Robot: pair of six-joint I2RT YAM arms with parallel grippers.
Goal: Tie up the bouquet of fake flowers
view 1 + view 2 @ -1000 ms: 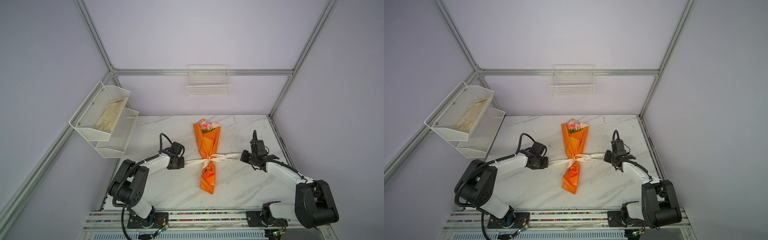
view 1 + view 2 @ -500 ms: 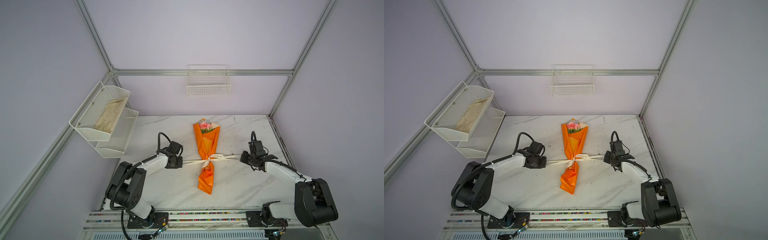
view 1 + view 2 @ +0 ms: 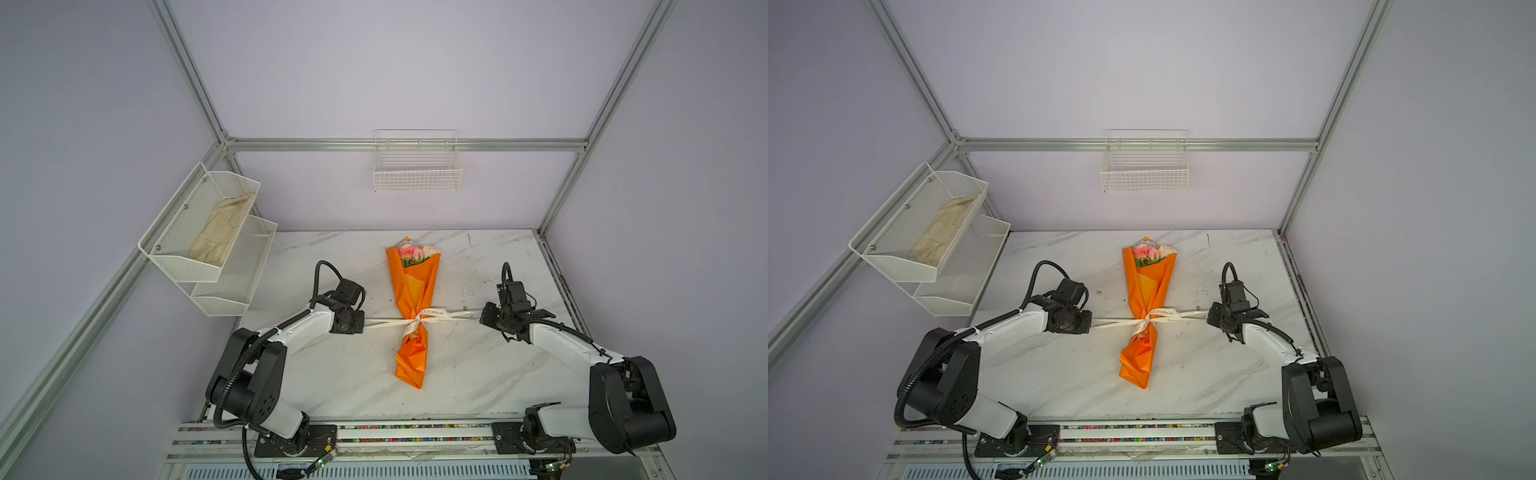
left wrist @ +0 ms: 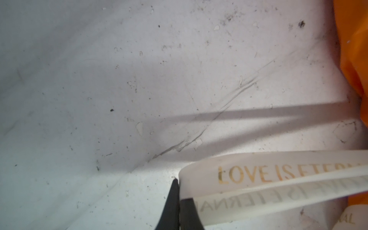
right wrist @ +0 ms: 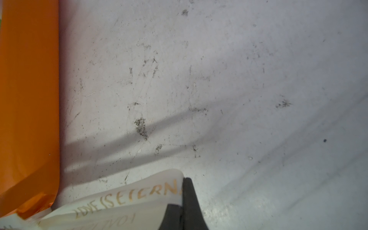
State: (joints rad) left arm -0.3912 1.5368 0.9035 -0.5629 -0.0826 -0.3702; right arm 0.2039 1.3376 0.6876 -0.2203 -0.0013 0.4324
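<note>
The bouquet of fake flowers (image 3: 413,291) (image 3: 1148,291) lies along the middle of the marble table (image 3: 332,374), pink and cream blooms at the far end, wrapped in orange paper (image 4: 354,59) (image 5: 27,99). A cream ribbon (image 3: 424,321) (image 3: 1156,322) with gold lettering is knotted round its narrow waist and runs taut to both sides. My left gripper (image 3: 362,323) (image 3: 1090,324) (image 4: 179,196) is shut on a loop of the ribbon (image 4: 268,179) left of the bouquet. My right gripper (image 3: 482,318) (image 3: 1209,319) (image 5: 182,196) is shut on a loop of the ribbon (image 5: 139,197) to the right.
A white two-tier mesh shelf (image 3: 208,232) hangs on the left wall with a beige cloth (image 3: 222,228) in its upper tier. A white wire basket (image 3: 417,166) hangs on the back wall. The arm bases sit on a rail (image 3: 415,436) along the table's front edge.
The left gripper has risen slightly; the right has barely moved. The ribbon has drawn taut and the knot tightened; the bouquet's lower end has shifted slightly.
</note>
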